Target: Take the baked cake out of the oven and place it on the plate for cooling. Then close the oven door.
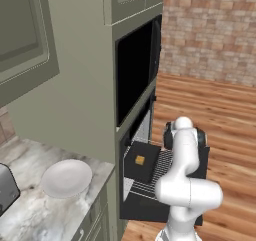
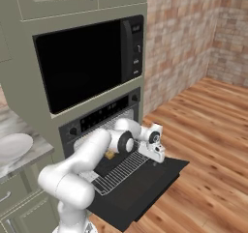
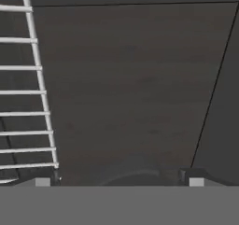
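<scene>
One baked cake [image 1: 140, 160] on dark tray [image 1: 141, 169], one plate [image 1: 66, 177], one toaster [image 1: 7, 187]

One cake [image 1: 140, 160], one plate [image 1: 66, 178] (white), one toaster [image 1: 7, 187], one rack [image 2: 121, 173].

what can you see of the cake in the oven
The cake is a tiny golden-orange cube, matte and plain. It sits upright on a dark square tray, near the tray's middle, on the pulled-out wire rack above the open oven door. Nothing grips it; in the right base view the arm partly hides it.
</scene>
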Controlling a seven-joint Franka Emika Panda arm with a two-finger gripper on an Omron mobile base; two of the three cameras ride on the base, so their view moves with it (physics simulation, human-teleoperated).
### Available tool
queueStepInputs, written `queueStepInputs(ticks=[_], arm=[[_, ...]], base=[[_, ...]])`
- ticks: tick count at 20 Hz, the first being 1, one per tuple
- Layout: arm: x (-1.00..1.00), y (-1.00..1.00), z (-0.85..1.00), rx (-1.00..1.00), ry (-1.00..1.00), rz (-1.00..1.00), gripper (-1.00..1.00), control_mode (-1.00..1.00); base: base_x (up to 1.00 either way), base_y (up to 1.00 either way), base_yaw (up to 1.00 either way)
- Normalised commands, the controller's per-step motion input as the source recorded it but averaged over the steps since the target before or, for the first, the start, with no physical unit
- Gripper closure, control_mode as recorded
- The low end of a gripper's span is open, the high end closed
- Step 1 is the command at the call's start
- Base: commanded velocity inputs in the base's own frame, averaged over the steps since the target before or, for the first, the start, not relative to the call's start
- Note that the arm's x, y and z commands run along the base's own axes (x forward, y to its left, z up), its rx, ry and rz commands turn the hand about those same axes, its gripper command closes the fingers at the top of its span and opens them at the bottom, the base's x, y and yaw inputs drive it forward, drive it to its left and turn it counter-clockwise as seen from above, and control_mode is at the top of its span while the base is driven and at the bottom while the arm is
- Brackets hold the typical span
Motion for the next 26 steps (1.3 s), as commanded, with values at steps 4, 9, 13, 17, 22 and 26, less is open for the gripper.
queueStepInputs(ticks=[4,9,13,17,22,26], arm=[[-0.35,0.16,1.0,0.04,-0.26,0.0,-1.0,-1.0],[-0.69,0.15,0.24,0.06,-0.05,-0.01,-1.0,-1.0],[-0.49,0.41,-0.13,0.07,0.05,-0.06,-1.0,-1.0],[-0.22,0.95,0.26,0.1,-0.15,-0.35,-1.0,-1.0],[-0.12,0.77,0.46,0.24,-0.02,-0.35,-1.0,-1.0],[0.23,0.5,0.02,0.21,0.15,-0.29,-1.0,-1.0]], base=[[0.0,0.0,0.0],[0.0,0.0,0.0],[0.0,0.0,0.0],[0.0,0.0,0.0],[0.0,0.0,0.0],[0.0,0.0,0.0]])
